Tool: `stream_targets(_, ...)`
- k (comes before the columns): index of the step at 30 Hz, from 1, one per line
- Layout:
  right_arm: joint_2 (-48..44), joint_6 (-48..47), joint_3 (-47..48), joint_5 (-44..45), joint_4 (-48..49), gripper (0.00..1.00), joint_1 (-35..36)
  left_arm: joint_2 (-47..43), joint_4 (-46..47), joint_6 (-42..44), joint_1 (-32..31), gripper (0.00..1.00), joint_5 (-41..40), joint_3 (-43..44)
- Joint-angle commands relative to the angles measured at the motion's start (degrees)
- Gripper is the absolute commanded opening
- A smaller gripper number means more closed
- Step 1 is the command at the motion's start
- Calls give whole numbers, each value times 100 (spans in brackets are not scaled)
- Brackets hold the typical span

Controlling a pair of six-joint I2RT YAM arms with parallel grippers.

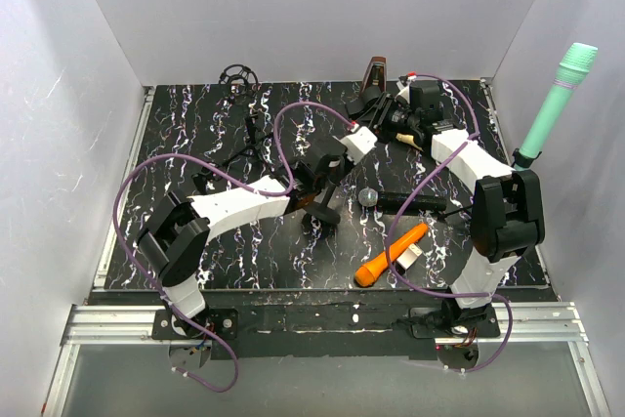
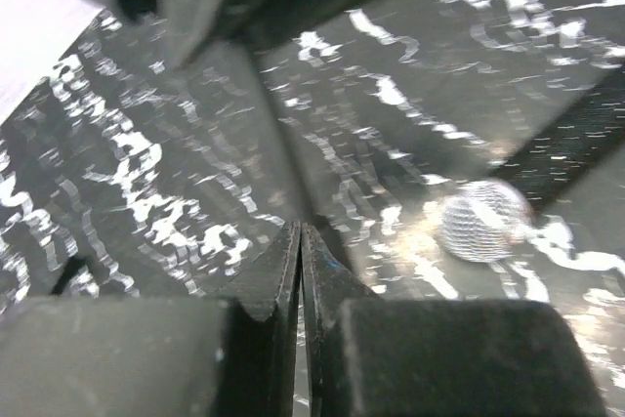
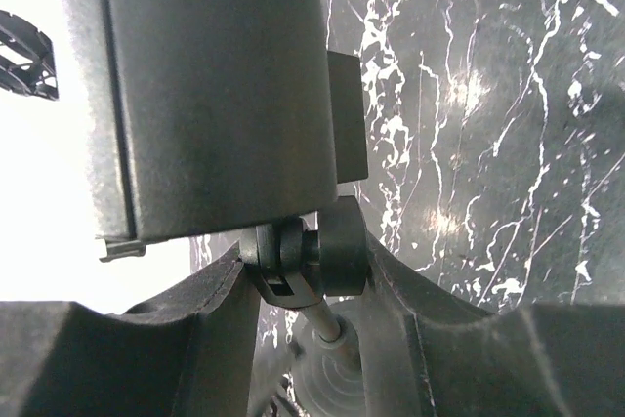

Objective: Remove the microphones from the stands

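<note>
My right hand [image 3: 305, 272] is narrowed onto the stand [image 3: 339, 261], with a finger [image 3: 186, 339] pressed against each side of the swivel joint just below its boxy black clip [image 3: 215, 95]. A thin rod runs from the joint away from my wrist camera. My left hand [image 2: 300, 236] is closed with its two fingers flat against each other and nothing between them, pointing down at the black marbled desk [image 1: 186, 124]. The microphone [image 1: 402, 201] lies flat on the desk between my two arms, apart from the stand. Its silver mesh head [image 2: 483, 220] sits near my left fingertips without touching them, and its black body runs off toward my right arm. Nearer my bases, an orange tool [image 1: 391, 254] lies at a slant with a small white block [image 1: 411, 256] touching it. Any print on that block is too small to read.
</note>
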Motion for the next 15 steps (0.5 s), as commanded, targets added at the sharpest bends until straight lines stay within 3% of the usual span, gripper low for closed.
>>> stream_targets(1,-27,270,250,-38,-92,1,112,-197,-284,-216,417,11,-787,-75)
stream_targets(2,-45,252,223,-47,-48,1,112,-232,-626,-366,548,39,-244,-13)
stream_targets(4,-62,191,144,-108,39,1,112,-337,-1207,-769,891,69,1188,119)
stream_targets(7,-98,59,30,-301,338,1,103,-215,-1788,-1114,1444,87,3481,408)
stream_targets(10,-98,6,-23,-398,470,1,103,-39,-1843,-1158,1735,88,4646,541)
stream_targets(15,-54,-47,38,-468,506,1,103,365,-1431,-1228,1824,83,5369,673)
